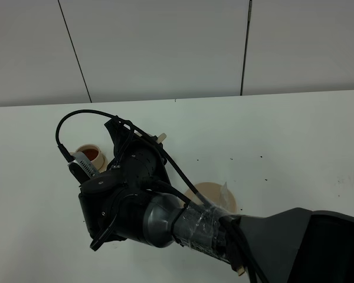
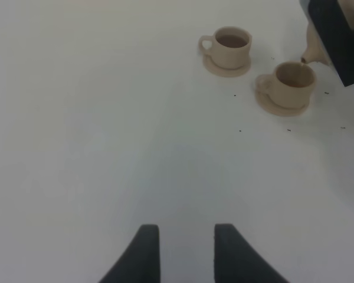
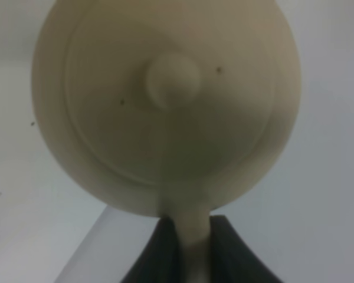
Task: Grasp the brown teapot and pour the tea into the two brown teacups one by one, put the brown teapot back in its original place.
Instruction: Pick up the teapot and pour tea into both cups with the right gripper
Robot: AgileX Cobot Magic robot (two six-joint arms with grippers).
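At the left of the high view, one cup (image 1: 89, 155) holding tea shows beside the right arm; the left pincer (image 2: 181, 250) hangs open and empty over bare tabletop (image 2: 106, 147), both cups in the upper right of its frame. The right pincer (image 3: 186, 239) is clamped on the teapot (image 3: 165, 106) handle. The second cup (image 2: 292, 84) sits just beside the spout, appears unfilled and is probably next; the saucer (image 1: 209, 194) lies centre-right.

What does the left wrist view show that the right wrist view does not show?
Only the left wrist view shows the two brown teacups on their saucers, the farther teacup holding tea and the nearer teacup beside the teapot's spout, plus the empty left hand, open. Only the right wrist view shows the teapot's lid with its knob and the right hand shut on the handle. Both show the brown teapot and the white table.
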